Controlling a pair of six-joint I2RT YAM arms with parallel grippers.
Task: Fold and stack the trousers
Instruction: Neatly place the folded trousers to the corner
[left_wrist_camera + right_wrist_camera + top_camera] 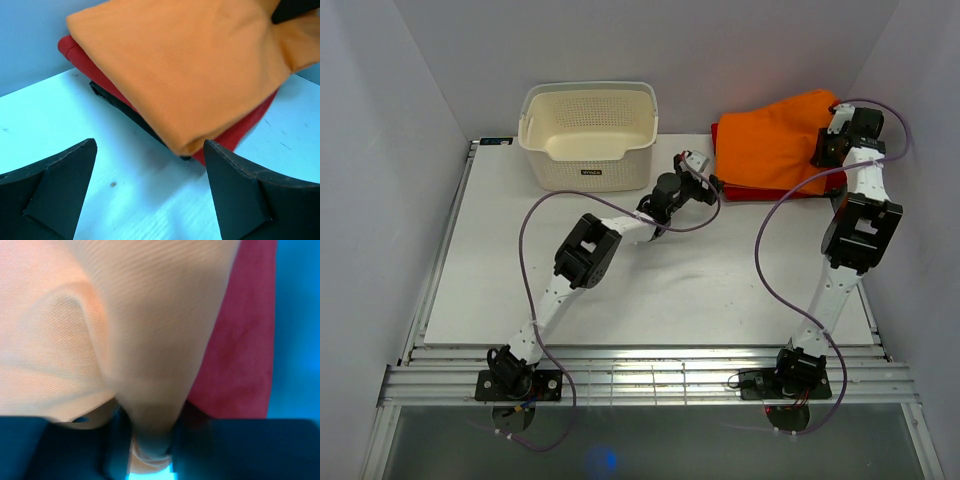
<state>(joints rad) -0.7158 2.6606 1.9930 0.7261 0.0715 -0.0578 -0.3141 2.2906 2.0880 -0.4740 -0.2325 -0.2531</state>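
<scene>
The orange trousers point(775, 135) lie folded on top of a red folded cloth point(760, 190) at the back right of the table. My right gripper point(823, 150) is at their right edge, opening around a fold of the orange trousers point(150, 365), which fills the right wrist view. My left gripper point(712, 186) is open and empty, just left of the stack's near left corner. In the left wrist view the trousers point(190, 65) lie beyond my two fingertips point(235, 185), over the red cloth point(250, 125) and a dark cloth edge point(125, 107).
A cream perforated basket point(588, 135) stands at the back, left of the stack. White walls close in the left, back and right sides. The white table point(650, 290) stretches in front of both grippers.
</scene>
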